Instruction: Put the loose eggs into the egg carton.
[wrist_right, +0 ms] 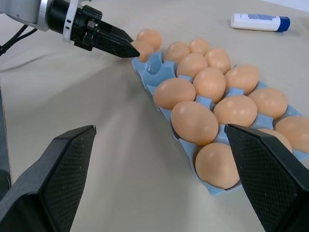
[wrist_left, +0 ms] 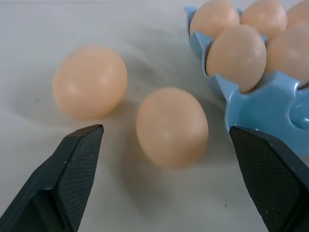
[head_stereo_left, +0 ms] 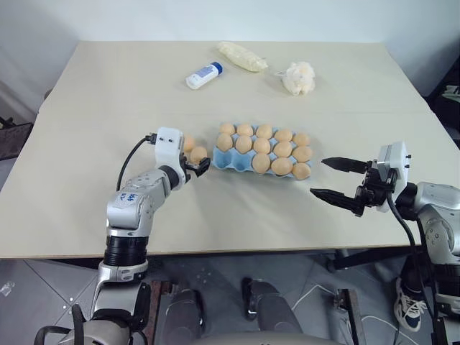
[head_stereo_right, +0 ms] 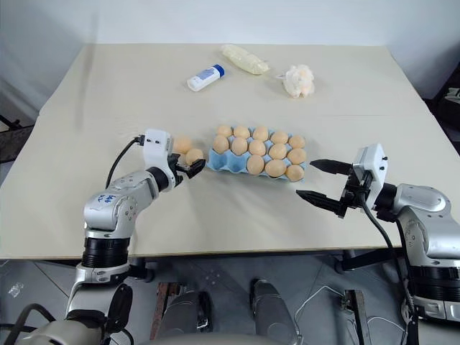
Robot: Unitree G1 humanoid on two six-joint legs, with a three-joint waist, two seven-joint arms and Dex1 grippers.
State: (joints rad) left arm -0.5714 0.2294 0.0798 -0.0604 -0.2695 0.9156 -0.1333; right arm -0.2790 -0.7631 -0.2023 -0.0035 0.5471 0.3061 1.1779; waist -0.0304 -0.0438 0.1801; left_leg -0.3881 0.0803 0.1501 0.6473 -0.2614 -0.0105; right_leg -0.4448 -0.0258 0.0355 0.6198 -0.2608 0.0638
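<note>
Loose eggs [wrist_left: 171, 126] lie on the tabletop [head_stereo_left: 108, 93] just left of the egg carton [head_stereo_left: 219, 159], the nearer one between the left end effector's [head_stereo_left: 198, 167] wide-open, empty fingers. Closing off-centre could roll the near smooth, rounded egg away, or nudge the moulded blue tray. The right end effector [head_stereo_left: 338, 180] hovers open and empty right of the carton.

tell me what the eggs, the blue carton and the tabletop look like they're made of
Loose eggs: smooth, matte tan shells with an even soft sheen; real or plastic cannot be told. Egg carton: light blue, likely moulded plastic, judging by glossy highlights in its empty cup and its thin, crisp edges. Table: pale beige matte board, possibly laminate; a faint seam runs across it.
</note>
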